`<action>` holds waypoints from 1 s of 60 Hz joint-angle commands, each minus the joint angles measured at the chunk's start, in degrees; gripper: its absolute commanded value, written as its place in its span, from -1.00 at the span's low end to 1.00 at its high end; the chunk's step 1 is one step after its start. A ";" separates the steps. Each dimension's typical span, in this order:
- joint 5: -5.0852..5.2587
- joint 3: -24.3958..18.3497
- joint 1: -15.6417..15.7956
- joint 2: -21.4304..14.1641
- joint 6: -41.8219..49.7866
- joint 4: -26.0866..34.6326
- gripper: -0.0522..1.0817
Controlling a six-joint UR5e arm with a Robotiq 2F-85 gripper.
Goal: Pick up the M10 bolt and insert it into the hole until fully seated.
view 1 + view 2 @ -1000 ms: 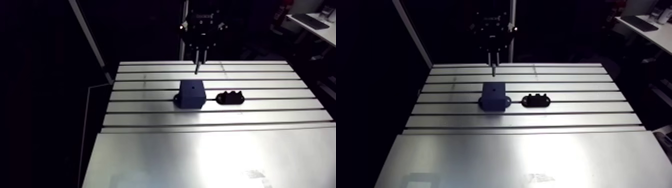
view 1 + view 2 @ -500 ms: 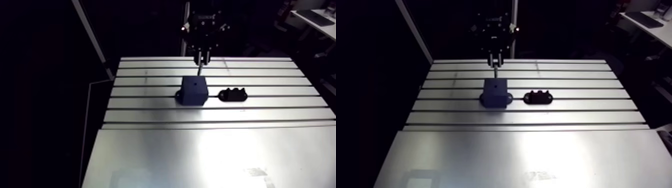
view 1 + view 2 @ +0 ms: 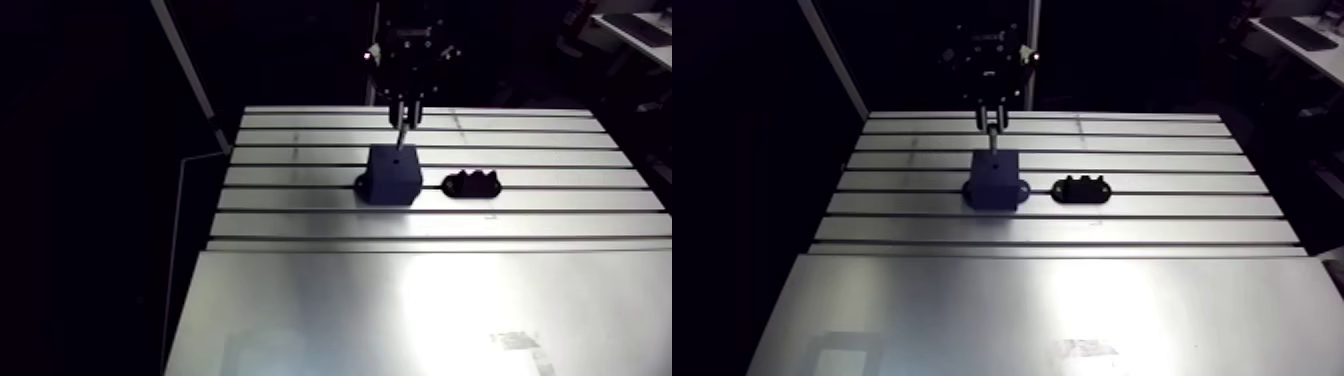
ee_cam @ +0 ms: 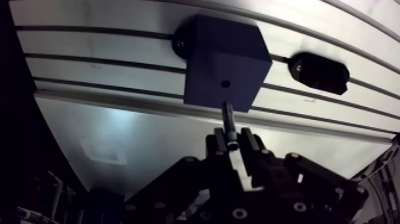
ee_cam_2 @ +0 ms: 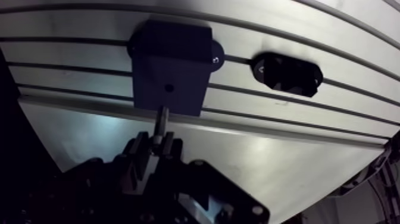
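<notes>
A dark blue block [image 3: 391, 174] with a small hole [image 4: 225, 84] in its top face sits on the slotted aluminium table [image 3: 420, 290]. My gripper [image 4: 233, 145] is shut on a dark M10 bolt [image 4: 228, 117], which points down out of the fingers. In the wrist view the bolt's tip hangs over the block's near edge, short of the hole. In the arm view the gripper [image 3: 401, 103] stands just behind and above the block, with the bolt [image 3: 398, 137] reaching close to its top.
A low black fixture [image 3: 472, 184] with bumps on top lies on the table beside the block, in the same slot row. The table's left edge [image 3: 180, 260] drops into darkness.
The gripper with the bolt has come nearer to the block and lower; earlier the bolt hung farther behind it. The arm camera has also shifted a little.
</notes>
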 commanded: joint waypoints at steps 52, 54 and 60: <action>-0.34 0.37 0.51 0.94 0.00 -0.42 0.99; -0.34 0.45 0.36 1.10 0.08 -0.43 0.99; -0.34 0.46 0.33 1.31 0.09 -0.43 0.99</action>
